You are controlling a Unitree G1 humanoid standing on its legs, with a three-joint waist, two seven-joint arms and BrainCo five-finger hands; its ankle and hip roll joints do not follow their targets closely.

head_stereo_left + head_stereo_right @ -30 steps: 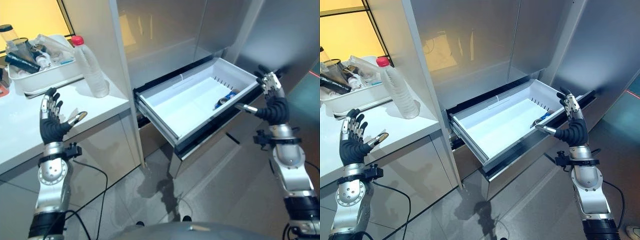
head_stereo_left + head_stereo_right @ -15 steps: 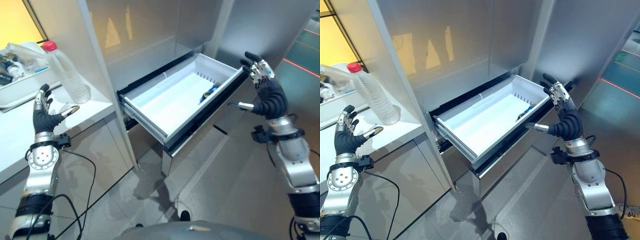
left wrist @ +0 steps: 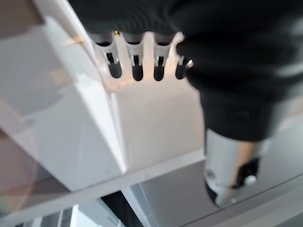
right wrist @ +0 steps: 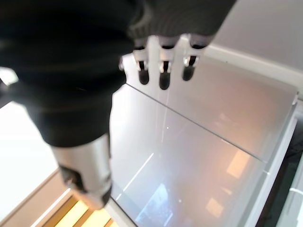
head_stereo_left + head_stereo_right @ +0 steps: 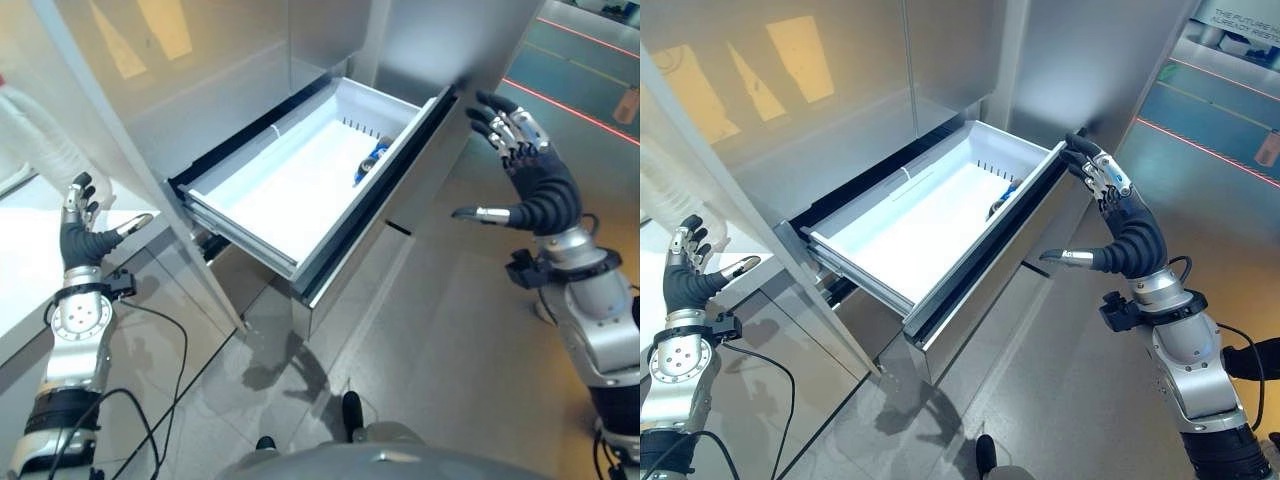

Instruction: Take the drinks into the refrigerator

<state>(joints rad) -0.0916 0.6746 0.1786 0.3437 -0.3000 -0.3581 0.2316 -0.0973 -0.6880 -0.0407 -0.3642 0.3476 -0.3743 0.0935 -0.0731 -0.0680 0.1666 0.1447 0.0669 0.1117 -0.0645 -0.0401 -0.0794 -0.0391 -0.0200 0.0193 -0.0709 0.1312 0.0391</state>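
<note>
The refrigerator (image 5: pixel 940 60) fills the upper scene with plain metal door fronts. Below them its drawer (image 5: pixel 930 215) stands pulled fully out, a white tub behind a dark front panel. One drink (image 5: pixel 372 160), a dark can or small bottle with a blue band, lies on its side at the far right end of the tub. The rest of the tub floor is bare.

To the left, a white counter (image 5: pixel 25 270) meets the refrigerator's side wall. A clear plastic bottle (image 5: pixel 35 135) stands on it at the picture's edge, partly cut off.

The right hand (image 5: pixel 1120 230) hovers just beside the drawer's right corner, apart from the panel. Its fingers are spread and straight, thumb out to the side, and it holds nothing. The left hand (image 5: pixel 82 235) is raised over the counter edge, near the bottle, fingers upright and relaxed, and it holds nothing either.

Handling judgement: the plastic bottle is probably light to moderate in weight, smooth, and thin-walled enough to dent. Grip it round the middle of the body, not the cap.

Clearance: the drawer front projects into the floor space between the arms. The refrigerator's side wall stands between the counter and the drawer, so a carried bottle must pass round its edge. The open tub offers ample room.
</note>
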